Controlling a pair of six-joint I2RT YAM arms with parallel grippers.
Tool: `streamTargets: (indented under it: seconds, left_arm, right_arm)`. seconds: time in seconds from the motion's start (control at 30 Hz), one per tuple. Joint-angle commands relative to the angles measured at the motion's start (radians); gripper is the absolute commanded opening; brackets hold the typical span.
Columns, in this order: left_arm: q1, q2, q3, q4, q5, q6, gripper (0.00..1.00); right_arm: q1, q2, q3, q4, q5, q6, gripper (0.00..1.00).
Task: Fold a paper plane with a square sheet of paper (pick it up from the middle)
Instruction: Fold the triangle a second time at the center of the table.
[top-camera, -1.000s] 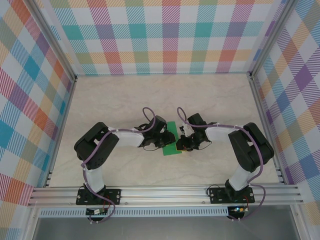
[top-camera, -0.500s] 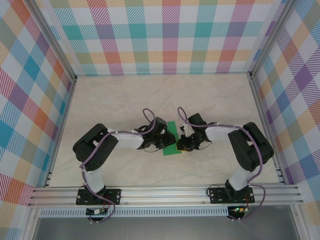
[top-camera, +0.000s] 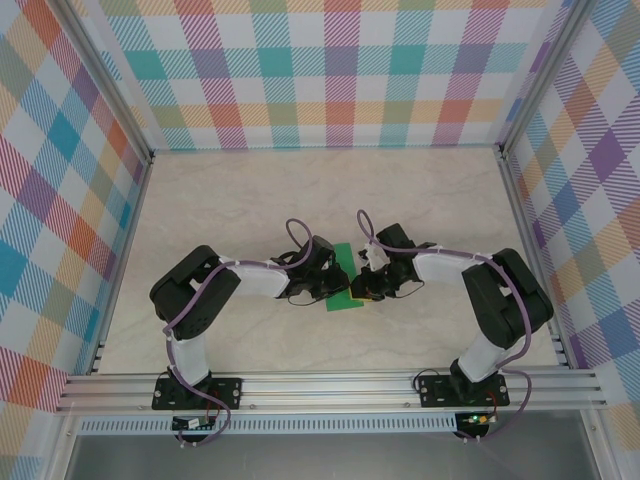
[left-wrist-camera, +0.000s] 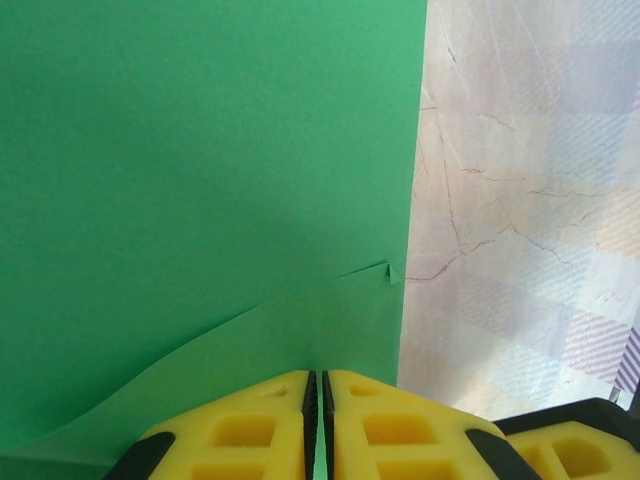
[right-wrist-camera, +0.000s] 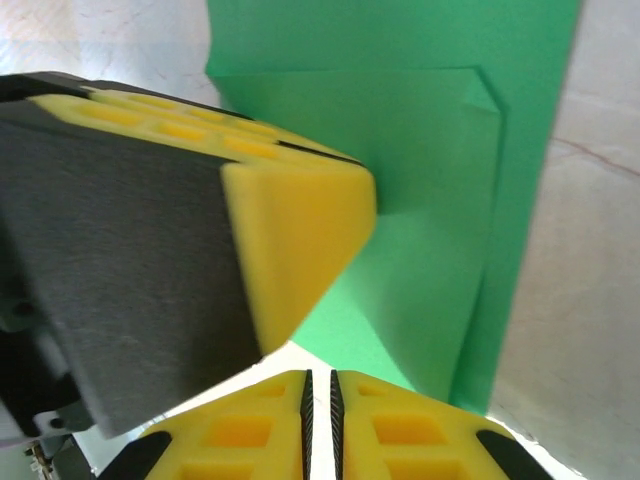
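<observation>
Barely anything has shifted; the left arm's elbow nudged slightly. Pale marbled tabletop (top-camera: 250, 190) lies bare out to the aluminium side rails (top-camera: 528, 250). Bright green square sheet of thin paper (top-camera: 342, 296), partly folded, sits mid-table between both claws. Left gripper (left-wrist-camera: 316, 420) pinches its lifted edge. Right gripper (right-wrist-camera: 320, 420) is nearly closed at a flap's edge; grip unclear.

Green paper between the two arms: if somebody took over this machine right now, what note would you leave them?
Left gripper: shut, pinching a raised flap of the green paper sheet.
Right gripper: nearly shut at the sheet's edge; I cannot tell whether it pinches paper.
Sheet: lying mid-table between the two grippers, with layers overlapping.
Done: at least one fold is made.
Left: the sheet looks rectangular with no pointed plane shape yet, so the remaining creases are to do.
</observation>
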Motion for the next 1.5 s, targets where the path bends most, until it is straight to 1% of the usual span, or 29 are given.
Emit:
streamTargets:
  seconds: [0.0,0.1,0.23,0.3,0.57,0.73,0.83,0.9,1.0,1.13,1.23,1.3,1.37,1.47]
  left_arm:
    - [-0.011,0.040,0.001,-0.096,-0.037,0.004,0.13]
    - [-0.010,0.041,0.004,-0.098,-0.036,0.004,0.13]
    - [-0.010,0.035,0.005,-0.110,-0.043,0.011,0.13]
    - [-0.011,0.033,0.005,-0.118,-0.045,0.016,0.13]
    - [-0.012,0.035,0.016,-0.146,-0.060,0.027,0.12]
    - [-0.010,0.036,0.016,-0.151,-0.060,0.029,0.12]
    - [-0.010,0.038,0.013,-0.149,-0.062,0.029,0.12]
    - [-0.010,0.037,0.014,-0.148,-0.060,0.029,0.11]
    - [-0.011,0.035,0.014,-0.144,-0.060,0.029,0.11]
    - [-0.011,0.038,0.020,-0.144,-0.053,0.029,0.11]
    - [-0.011,0.034,0.020,-0.142,-0.053,0.029,0.11]
    - [-0.010,0.035,0.021,-0.138,-0.051,0.029,0.11]
    - [-0.010,0.033,0.021,-0.133,-0.049,0.028,0.11]
    - [-0.010,0.032,0.024,-0.128,-0.046,0.025,0.12]
  right_arm:
    - [0.003,0.017,0.029,-0.043,-0.028,-0.012,0.16]
    - [0.003,0.060,0.021,-0.047,0.003,-0.015,0.16]
    - [0.002,0.094,0.011,-0.082,0.123,-0.024,0.15]
    - [0.002,0.092,0.001,-0.082,0.131,-0.025,0.15]
    - [-0.016,0.025,-0.029,-0.056,0.029,-0.004,0.16]
    - [-0.042,0.012,-0.057,-0.076,0.038,-0.014,0.16]
    - [-0.054,0.030,-0.083,-0.062,0.034,-0.014,0.17]
    - [-0.055,0.038,-0.071,-0.075,0.027,-0.013,0.16]
    - [-0.061,0.006,-0.066,-0.100,0.052,0.000,0.17]
    - [-0.084,-0.054,-0.079,-0.109,0.022,0.009,0.17]
    - [-0.095,-0.123,-0.091,-0.080,-0.003,0.022,0.17]
    - [-0.095,-0.143,-0.078,-0.070,-0.023,0.028,0.18]
    - [-0.095,-0.124,-0.055,-0.045,-0.070,0.037,0.19]
    - [-0.092,-0.054,-0.018,-0.015,-0.132,0.059,0.18]
